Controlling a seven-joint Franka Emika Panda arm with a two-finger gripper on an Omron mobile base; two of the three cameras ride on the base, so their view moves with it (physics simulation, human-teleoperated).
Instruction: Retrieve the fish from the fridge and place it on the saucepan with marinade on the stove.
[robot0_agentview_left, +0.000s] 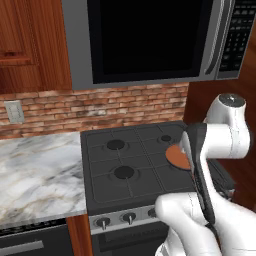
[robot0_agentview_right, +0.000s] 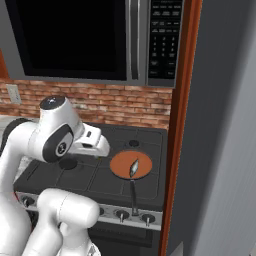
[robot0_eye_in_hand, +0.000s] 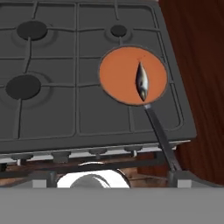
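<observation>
On the dark stove (robot0_eye_in_hand: 87, 100), the saucepan (robot0_eye_in_hand: 109, 83) sits front right, ahead of my gripper (robot0_eye_in_hand: 111, 183). The slim silver fish (robot0_eye_in_hand: 141, 82) lies in its orange marinade (robot0_eye_in_hand: 118, 74); my jaws stand wide, holding nothing.

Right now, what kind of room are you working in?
A home kitchen, by the look of it: a dark grey gas cooktop, a steel microwave above it, and a grey-white marble counter.

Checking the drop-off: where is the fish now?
The fish lies on the marinade in the saucepan, front right of the stove.
</observation>
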